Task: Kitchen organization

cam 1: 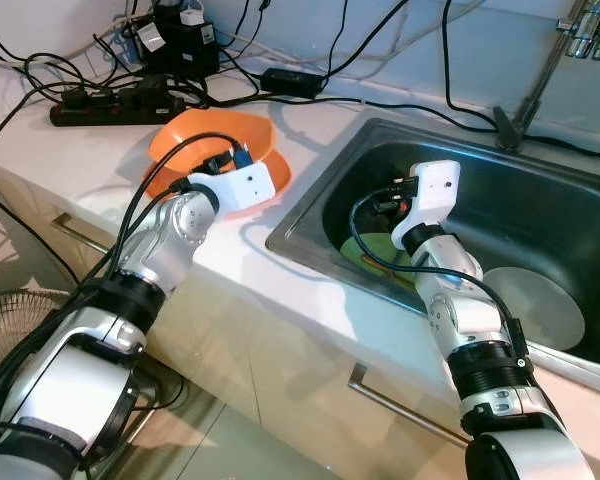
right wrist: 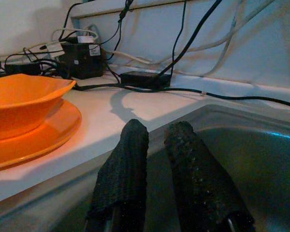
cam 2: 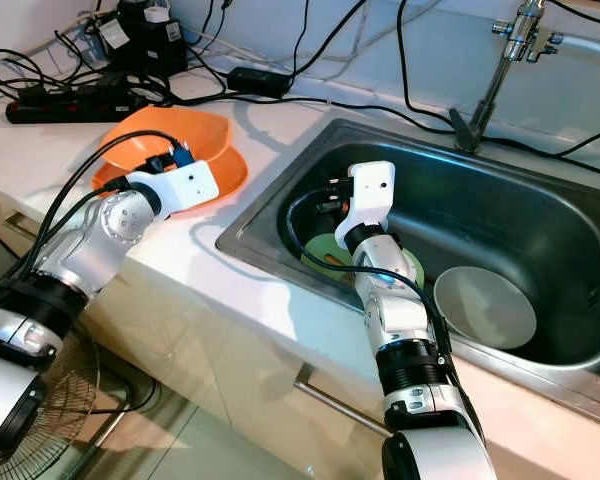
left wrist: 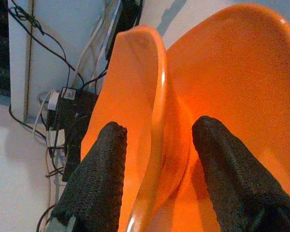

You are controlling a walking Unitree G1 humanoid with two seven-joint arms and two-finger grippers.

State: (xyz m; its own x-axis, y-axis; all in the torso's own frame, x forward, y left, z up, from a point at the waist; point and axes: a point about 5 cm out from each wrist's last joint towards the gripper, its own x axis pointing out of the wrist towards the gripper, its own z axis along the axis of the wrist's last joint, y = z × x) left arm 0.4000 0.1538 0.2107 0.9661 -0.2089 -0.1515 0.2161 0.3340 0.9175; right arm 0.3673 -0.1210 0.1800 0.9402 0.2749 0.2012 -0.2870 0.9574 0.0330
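Note:
An orange bowl (cam 1: 220, 135) sits on an orange plate (cam 1: 278, 178) on the white counter, left of the steel sink (cam 1: 305, 218). My left gripper (left wrist: 157, 133) is open at the bowl's near edge, and its two fingers straddle the bowl's rim (left wrist: 154, 92). My right gripper (right wrist: 157, 128) is shut with nothing between its fingers. It is held just above the sink's left end and points toward the counter. A green plate (cam 1: 372, 255) lies on the sink floor under the right wrist. Further right in the sink lies a pale grey plate (cam 1: 535, 305).
A black power strip (cam 1: 110, 105), adapters and several cables crowd the counter's back. The tap (cam 1: 565, 45) rises behind the sink at the right. A floor fan (cam 1: 15, 320) stands at the lower left, beside the cabinet's drawer handles (cam 1: 400, 405).

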